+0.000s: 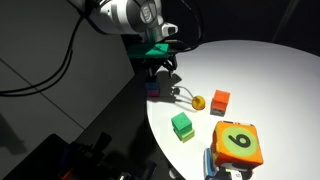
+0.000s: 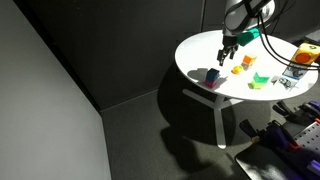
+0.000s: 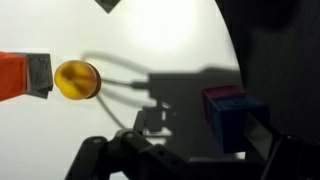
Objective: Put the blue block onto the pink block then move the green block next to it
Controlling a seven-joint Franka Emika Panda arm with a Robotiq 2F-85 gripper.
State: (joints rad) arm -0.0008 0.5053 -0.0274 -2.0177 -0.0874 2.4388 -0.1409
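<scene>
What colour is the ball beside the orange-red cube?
Yellow-orange. The ball shows best in the wrist view, lit against the white table.

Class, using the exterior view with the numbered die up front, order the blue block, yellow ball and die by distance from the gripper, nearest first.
1. blue block, just below the gripper, at the table edge.
2. yellow ball, mid-table.
3. orange die, front.

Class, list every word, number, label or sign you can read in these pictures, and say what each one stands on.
"6", or "9" if read the other way up: a black digit on the green face of the orange die.
No other text can be read: the green block, blue block, yellow ball and orange-red cube show no markings.
</scene>
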